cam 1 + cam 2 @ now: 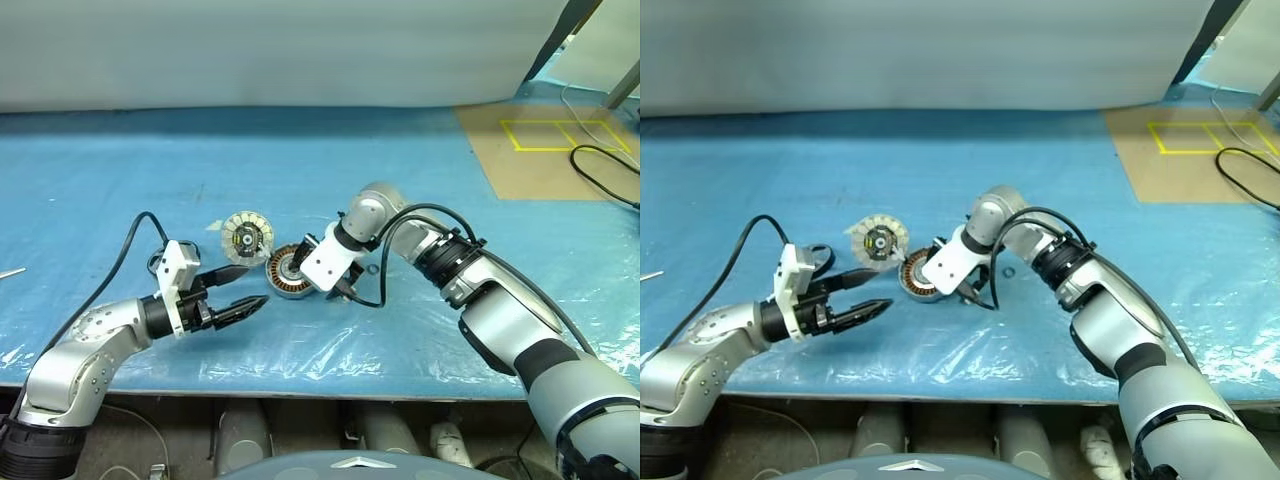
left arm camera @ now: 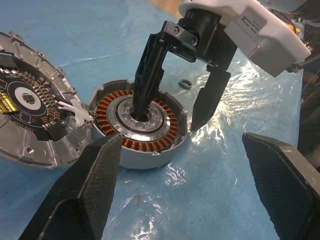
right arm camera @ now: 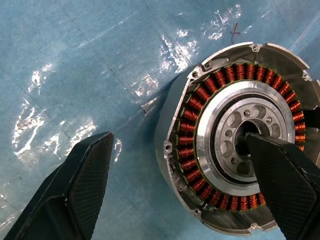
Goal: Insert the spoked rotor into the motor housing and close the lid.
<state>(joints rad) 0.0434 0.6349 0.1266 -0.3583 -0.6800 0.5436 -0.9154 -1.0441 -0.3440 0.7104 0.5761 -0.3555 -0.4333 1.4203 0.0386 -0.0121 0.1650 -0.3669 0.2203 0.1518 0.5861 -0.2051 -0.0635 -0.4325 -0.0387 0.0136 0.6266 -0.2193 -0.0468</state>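
While the left gripper point(image 1: 240, 295) is held with its fingers spread and empty near the front edge of the table point(image 1: 100, 180), pointing toward the work, the right gripper point(image 2: 177, 107) is set over the motor housing point(image 2: 141, 125), its fingers also spread wide and holding nothing: one finger point(image 2: 150, 67) is dipped into the pale hub, the other hangs just outside the rim. The housing is placed a little in from the front edge, with copper windings exposed. The lid point(image 1: 247, 237) is hinged open behind it, inner face up. The spoked rotor cannot be made out. Before the lid is swung shut, the rotor should be seated level on the hub.
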